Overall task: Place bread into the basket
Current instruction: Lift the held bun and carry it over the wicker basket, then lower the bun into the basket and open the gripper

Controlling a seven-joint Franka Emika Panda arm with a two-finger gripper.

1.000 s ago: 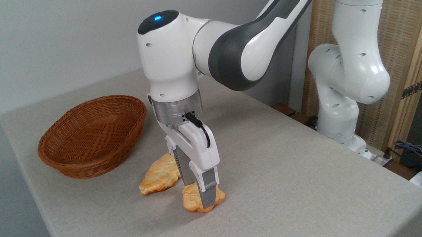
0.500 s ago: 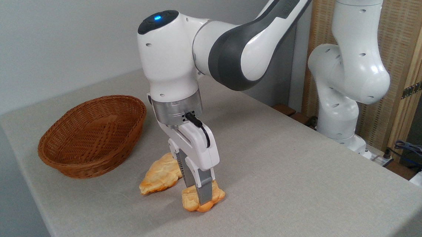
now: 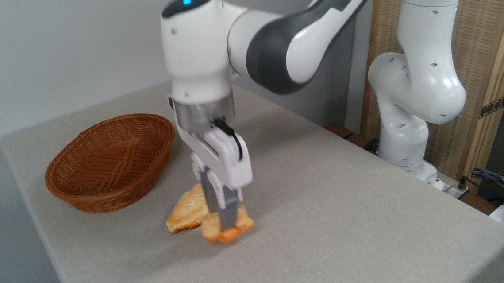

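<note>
The bread [image 3: 228, 229], a small lumpy golden-orange pastry, hangs just above the table near its front, blurred by motion. My gripper [image 3: 225, 224] is shut on it from above, and its near finger covers the bread's middle. The oval brown wicker basket [image 3: 109, 160] stands to the left on the table, with nothing in it. The gripper and bread are to the right of the basket and nearer the front edge.
A longer, flatter leaf-shaped pastry [image 3: 187, 208] lies on the table [image 3: 339, 218] just left of the held bread, partly behind it. The arm's white base [image 3: 407, 108] stands at the back right. Cables [image 3: 502, 183] lie at the far right edge.
The gripper has closed on the bread, lifted it off the table and moved left toward the basket. The leaf-shaped pastry and basket have stayed put.
</note>
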